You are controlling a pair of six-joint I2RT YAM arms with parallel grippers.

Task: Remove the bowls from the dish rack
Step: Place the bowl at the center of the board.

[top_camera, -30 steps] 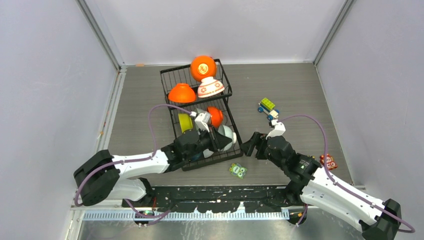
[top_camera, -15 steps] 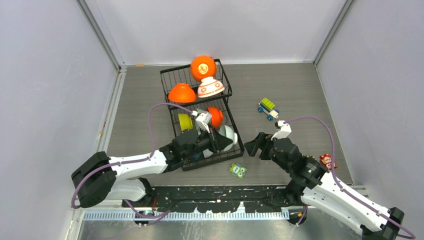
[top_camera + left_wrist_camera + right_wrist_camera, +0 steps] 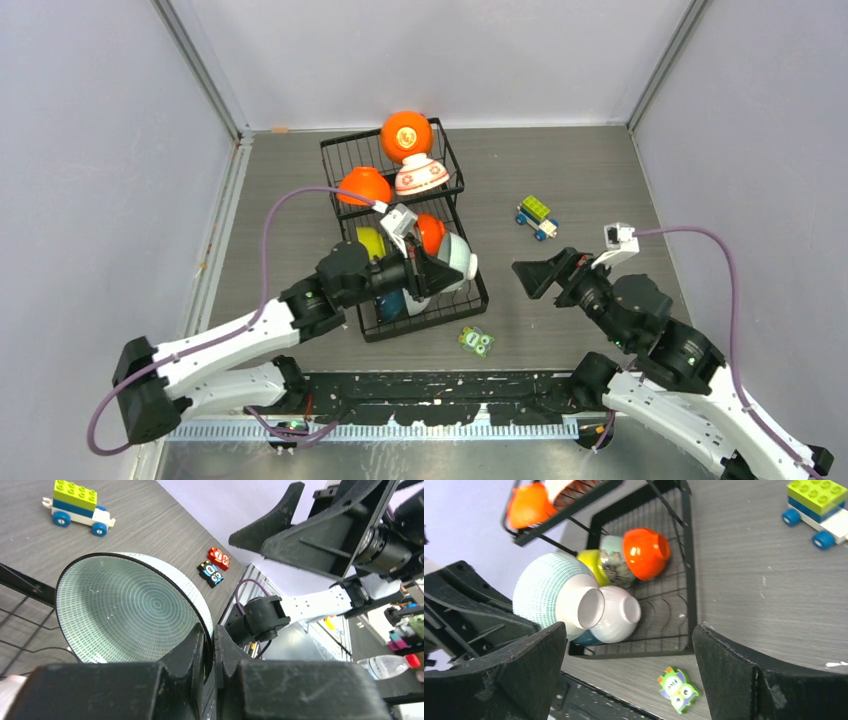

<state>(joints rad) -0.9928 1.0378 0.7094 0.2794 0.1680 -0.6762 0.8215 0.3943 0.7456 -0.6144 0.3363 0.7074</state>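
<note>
Pale grey walls enclose a grey wood-grain table on three sides; thin metal rails run along the two corners

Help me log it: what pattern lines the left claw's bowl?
The bowl: fine teal concentric rings; left wrist view.

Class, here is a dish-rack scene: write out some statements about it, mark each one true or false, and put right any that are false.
1. The left gripper is shut on the rim of the mint patterned bowl. True.
2. The right gripper holds an orange bowl. False: it is open and empty, to the right of the dish rack.
3. The toy car sits inside the dish rack. False: it stands on the table, to the right of the rack.
4. The floral bowl lies in the rack's far section. True.
</note>
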